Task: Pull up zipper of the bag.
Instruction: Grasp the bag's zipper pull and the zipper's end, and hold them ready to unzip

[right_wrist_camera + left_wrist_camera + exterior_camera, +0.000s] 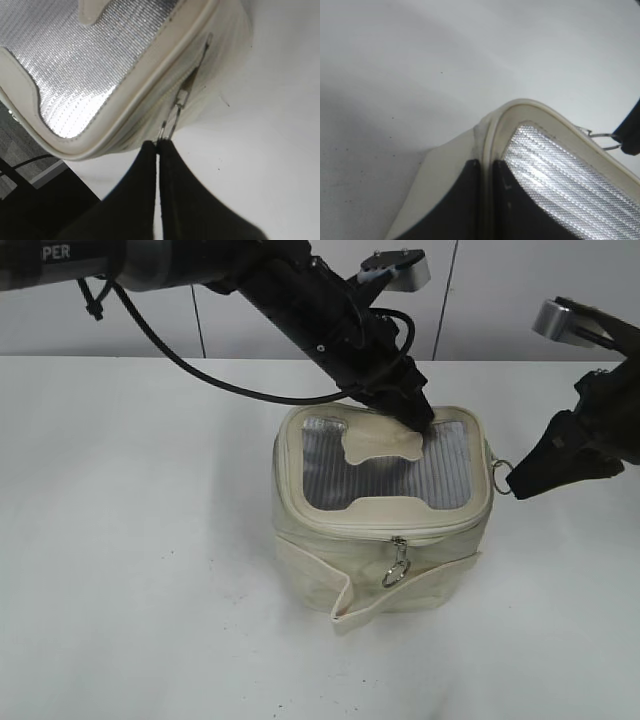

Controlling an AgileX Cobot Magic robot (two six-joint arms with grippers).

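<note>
Pinching: the right gripper (158, 145) has its fingers pressed together on the ring pull (169, 127) of one slider, at the bag's right side.
Bag: the bag (385, 540) stands upright on the white table (130, 540), near the middle, lid up with its grey ribbed panel (385, 475) and cream patch (378, 443) showing.
Zipper: the zipper (380, 530) runs around the lid rim; a second slider with its ring (396, 565) hangs free at the front face, touched by nothing.
Key relation: the held ring lies straight ahead of the right fingertips, between them and the bag's side wall; the zipper track there runs along the rim, roughly crosswise to the gripper's reach, so I judge the pull must follow the rim rather than tug straight outward.
Left gripper: the left gripper (487, 175) straddles the lid's rim at the far edge, one finger on each side; it seems clamped on the lid edge to steady the bag.
Arm pose: the left arm slants down from the upper left; the right arm reaches in low from the right, and is the one nearer the side slider.
</note>
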